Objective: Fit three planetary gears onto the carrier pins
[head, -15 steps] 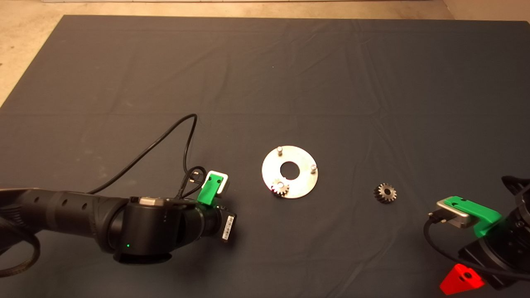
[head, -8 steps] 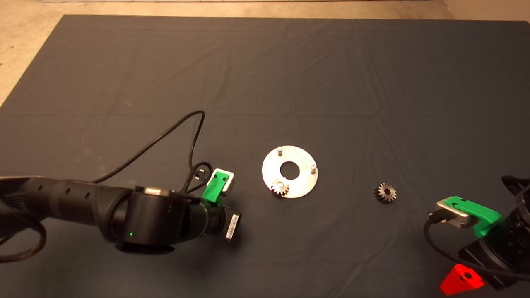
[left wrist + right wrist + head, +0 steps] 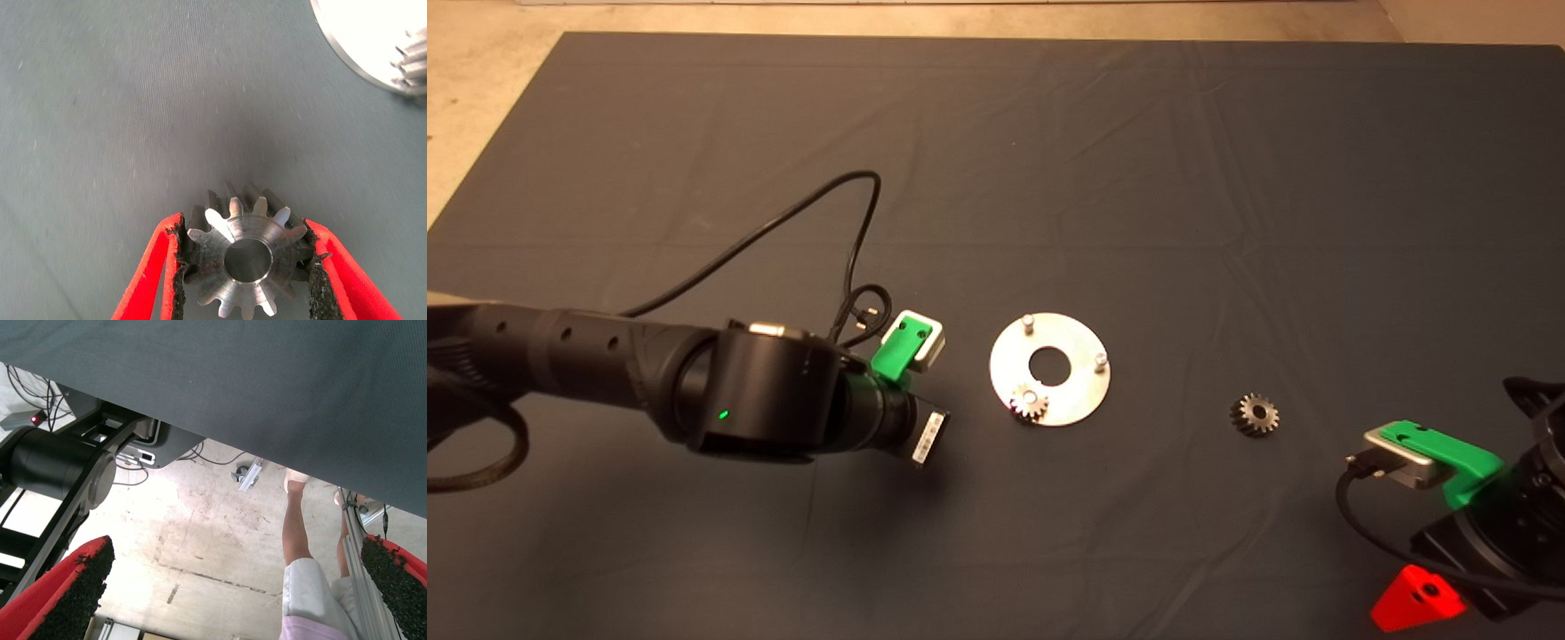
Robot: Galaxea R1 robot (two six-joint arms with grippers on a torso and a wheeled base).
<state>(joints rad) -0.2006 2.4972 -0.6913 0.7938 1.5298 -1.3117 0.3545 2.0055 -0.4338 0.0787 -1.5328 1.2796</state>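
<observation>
My left gripper point(image 3: 244, 230) is shut on a silvery planetary gear point(image 3: 247, 260), held flat over the mat a short way from the disc. In the head view the left arm point(image 3: 783, 400) hides its fingers and this gear. The shiny round disc point(image 3: 1072, 396) lies mid-mat with two bare carrier pins point(image 3: 1028, 322) point(image 3: 1100, 360). A second gear point(image 3: 1029, 405) sits on the third pin at the disc's near left rim, and it also shows in the left wrist view point(image 3: 412, 61). A third gear point(image 3: 1255, 414) lies loose on the mat right of the disc. My right gripper point(image 3: 1418, 602) is parked at the lower right, open.
The left arm's black cable point(image 3: 783, 222) loops over the mat left of the disc. The right wrist view looks past the mat's edge at the floor, a robot base point(image 3: 60, 467) and a person's leg point(image 3: 297, 533).
The left arm has moved away from the near edge and slightly right, toward the disc. The disc, the other gears and the right arm have not moved.
</observation>
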